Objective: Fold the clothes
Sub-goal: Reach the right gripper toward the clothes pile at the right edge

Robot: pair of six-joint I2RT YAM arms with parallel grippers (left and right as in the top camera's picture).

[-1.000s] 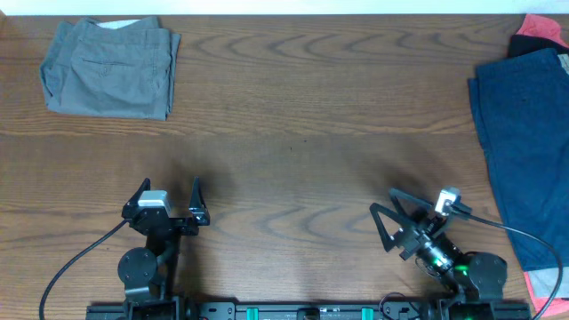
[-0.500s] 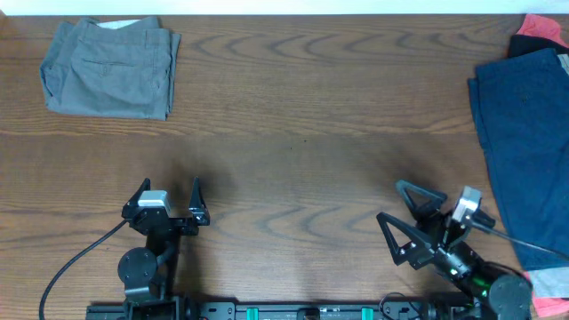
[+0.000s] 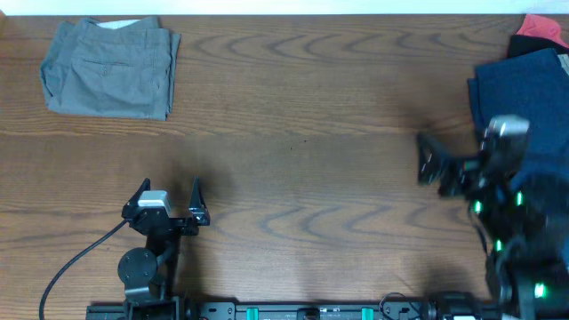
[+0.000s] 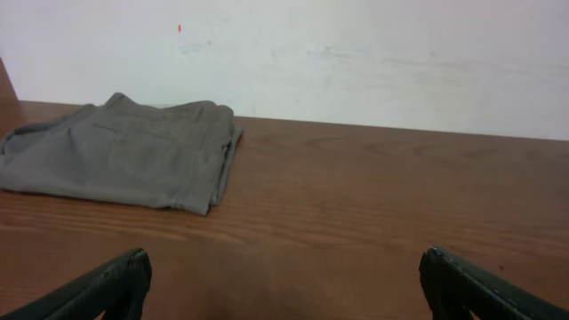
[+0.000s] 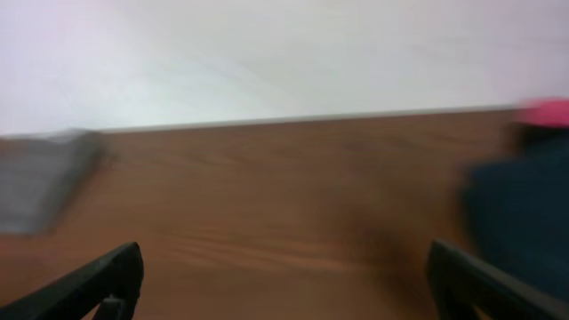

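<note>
step: fetch next pair | navy shorts (image 3: pixel 524 98) at right edge | grey shorts (image 3: pixel 108 69) folded, upper left | right claw (image 3: pixel 428 164) fingers apart, beside navy edge | left claw (image 3: pixel 169 188) fingers apart, lower left | tip: pinch the near corner low, drag to mid tabletop (image 3: pixel 302 116), keep cloth flat

One folded grey shorts (image 3: pixel 108 68), one navy shorts (image 3: pixel 533 84), seemingly one red garment (image 3: pixel 542 26), partly cut off, one table (image 3: pixel 311 107)

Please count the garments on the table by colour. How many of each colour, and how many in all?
Grey shorts: 1
Navy shorts: 1
Red garment: 1
Total: 3
A dark sliver by the red one is too small to tell.
</note>
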